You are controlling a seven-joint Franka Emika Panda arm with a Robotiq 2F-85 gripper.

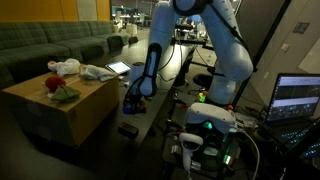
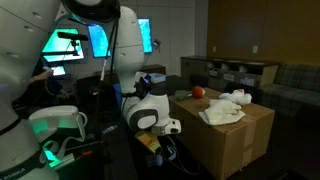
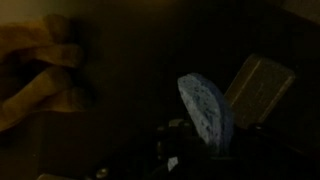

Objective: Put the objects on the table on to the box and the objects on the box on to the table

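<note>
My gripper [image 3: 198, 150] is shut on a small blue piece [image 3: 205, 108], which stands up between the dark fingers in the wrist view. A tan, blocky brown item [image 3: 258, 88] lies just beyond it. In both exterior views the gripper [image 1: 134, 103] [image 2: 160, 148] hangs low over the black table [image 1: 150, 125], beside the brown cardboard box [image 1: 60, 112] [image 2: 235, 140]. On the box top sit a red-and-green soft toy [image 1: 58, 88] [image 2: 198, 92] and white cloth pieces [image 1: 95, 72] [image 2: 228, 106]. A small flat black block [image 1: 128, 130] lies on the table near the gripper.
A tablet with a bright screen [image 1: 118, 68] lies past the box. A green sofa [image 1: 50, 45] runs behind the box. A laptop [image 1: 298, 98] and lit electronics [image 1: 205, 135] crowd the robot's base. Monitors [image 2: 75, 42] glow behind the arm.
</note>
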